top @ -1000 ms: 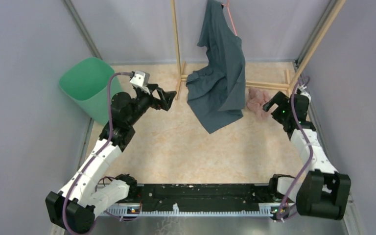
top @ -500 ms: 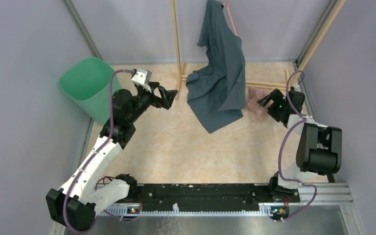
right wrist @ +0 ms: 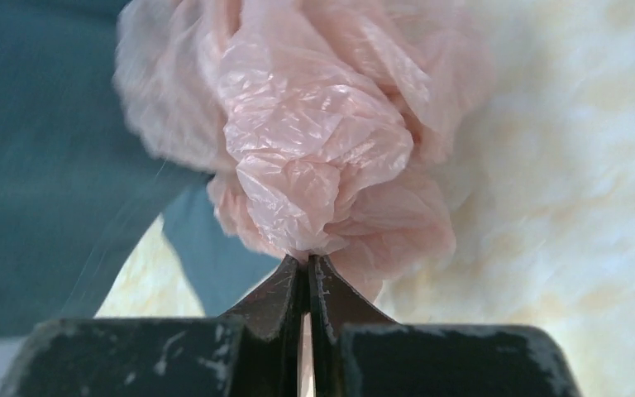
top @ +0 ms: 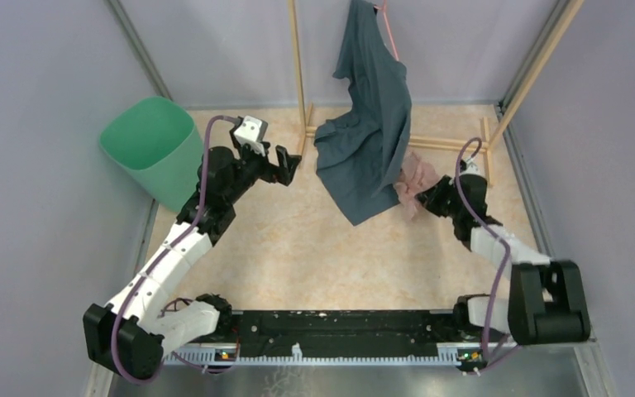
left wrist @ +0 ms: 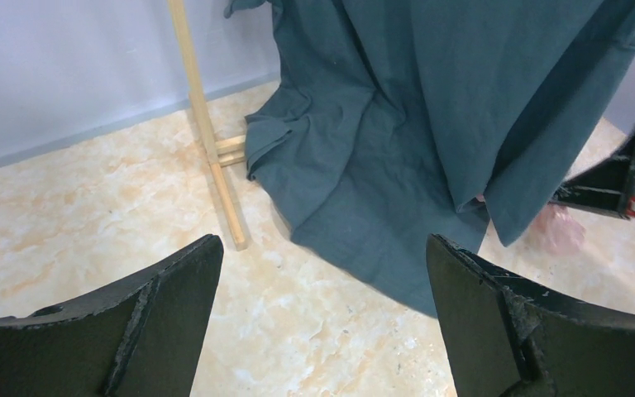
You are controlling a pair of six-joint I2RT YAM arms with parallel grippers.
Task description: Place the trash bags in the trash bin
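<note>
The right pincer (top: 424, 195) is clenched on the trash bag (top: 414, 174). In the right wrist view its two dark fingertips meet tip to tip at (right wrist: 308, 266), with a pinch of crinkled pale pink film caught between them. The rest of the trash bag (right wrist: 322, 149) bunches up in a loose wad just beyond the tips.

The bag sits on the right side of the marbled tabletop (top: 314, 248), touching the lower right edge of a dark teal garment (top: 372, 124). That garment hangs from a wooden frame (top: 298, 66) at the back and trails onto the tabletop. Whether the wad rests on the tabletop or hangs just clear of it cannot be told.

The left pincer (top: 285, 165) is released, its fingers spread wide and holding nothing. It hovers left of the garment, pointing toward it. From the left wrist, the gap between the fingers (left wrist: 322, 248) frames the garment's hem (left wrist: 430, 124) and the frame's upright (left wrist: 202, 124). A bit of the pink bag (left wrist: 560, 230) shows past the cloth.

The mint-green trash bin (top: 161, 169) stands at the far left, well apart from the bag.
</note>
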